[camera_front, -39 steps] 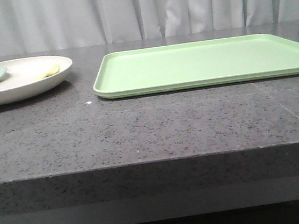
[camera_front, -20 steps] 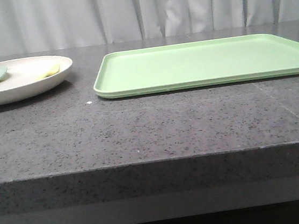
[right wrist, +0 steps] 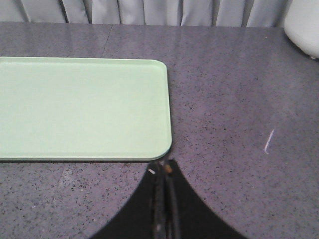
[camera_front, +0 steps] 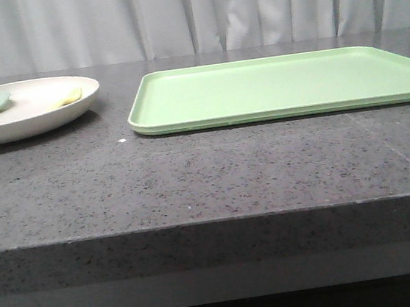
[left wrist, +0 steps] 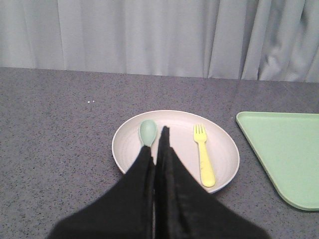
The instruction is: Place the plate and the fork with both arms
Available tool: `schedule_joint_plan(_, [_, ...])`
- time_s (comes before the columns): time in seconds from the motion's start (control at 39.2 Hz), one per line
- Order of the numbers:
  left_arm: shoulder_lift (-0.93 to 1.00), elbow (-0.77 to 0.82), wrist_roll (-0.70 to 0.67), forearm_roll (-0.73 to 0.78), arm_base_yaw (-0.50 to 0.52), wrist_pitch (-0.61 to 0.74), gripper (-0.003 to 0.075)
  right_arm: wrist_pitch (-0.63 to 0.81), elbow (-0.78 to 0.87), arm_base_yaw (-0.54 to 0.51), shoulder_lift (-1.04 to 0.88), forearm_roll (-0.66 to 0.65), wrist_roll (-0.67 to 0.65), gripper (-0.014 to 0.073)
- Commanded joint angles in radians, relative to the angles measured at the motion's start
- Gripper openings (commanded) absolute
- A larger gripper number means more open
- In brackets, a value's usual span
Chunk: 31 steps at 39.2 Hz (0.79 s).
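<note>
Your left gripper (left wrist: 160, 144) shows as two matte black fingers (left wrist: 134, 194), broad at the base and tapering to narrow tips, with a slightly rough, fabric-like surface and only a thin seam between them. Your right gripper (right wrist: 163, 172) has the same black, flared shape narrowing to slim tips, and there you can pick out a small orange-brown speck and a pale fleck at the tip ends. No cables, screws or markings show on either.
</note>
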State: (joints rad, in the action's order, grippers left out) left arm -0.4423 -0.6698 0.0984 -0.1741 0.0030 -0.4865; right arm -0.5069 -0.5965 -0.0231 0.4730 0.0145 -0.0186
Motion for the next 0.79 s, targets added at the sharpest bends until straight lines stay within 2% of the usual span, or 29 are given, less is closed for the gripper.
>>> schedule_joint_plan(0.0, [-0.015, -0.037, -0.009, -0.007, 0.001, 0.073, -0.0016, 0.067, -0.035, 0.0, 0.011, 0.001, 0.004, -0.0062])
schedule_joint_plan(0.05, [-0.015, -0.037, -0.009, -0.007, 0.001, 0.073, 0.0003, 0.066, -0.035, 0.0, 0.011, 0.001, 0.004, -0.0032])
schedule_joint_plan(0.1, [-0.015, -0.037, -0.009, -0.007, 0.001, 0.073, 0.0059, 0.066, -0.035, -0.001, 0.011, 0.0, 0.004, 0.0036])
schedule_joint_plan(0.18, [-0.015, -0.037, -0.009, -0.003, 0.001, 0.073, 0.0246, 0.067, -0.035, -0.001, 0.011, -0.015, 0.004, 0.0265])
schedule_joint_plan(0.26, [-0.015, -0.037, -0.009, 0.015, 0.001, 0.075, 0.0475, 0.067, -0.035, -0.001, 0.011, -0.033, 0.004, 0.0462])
schedule_joint_plan(0.28, [-0.015, -0.037, -0.009, 0.016, 0.001, 0.077, 0.0547, 0.067, -0.035, -0.001, 0.011, -0.034, 0.004, 0.0521])
schedule_joint_plan(0.33, [-0.015, -0.037, -0.009, 0.016, 0.001, 0.079, 0.0623, 0.069, -0.035, -0.001, 0.011, -0.034, 0.004, 0.0583])
schedule_joint_plan(0.38, [-0.015, -0.037, -0.009, 0.016, 0.001, 0.079, 0.0637, 0.069, -0.035, -0.001, 0.011, -0.034, 0.004, 0.0594])
schedule_joint_plan(0.49, [-0.015, -0.037, -0.009, 0.016, 0.001, 0.079, 0.0617, 0.068, -0.035, -0.001, 0.011, -0.034, 0.004, 0.0592])
schedule_joint_plan(0.77, [-0.015, -0.037, -0.009, 0.002, 0.001, 0.083, 0.0518, 0.067, -0.035, -0.001, 0.011, -0.034, 0.004, 0.0592])
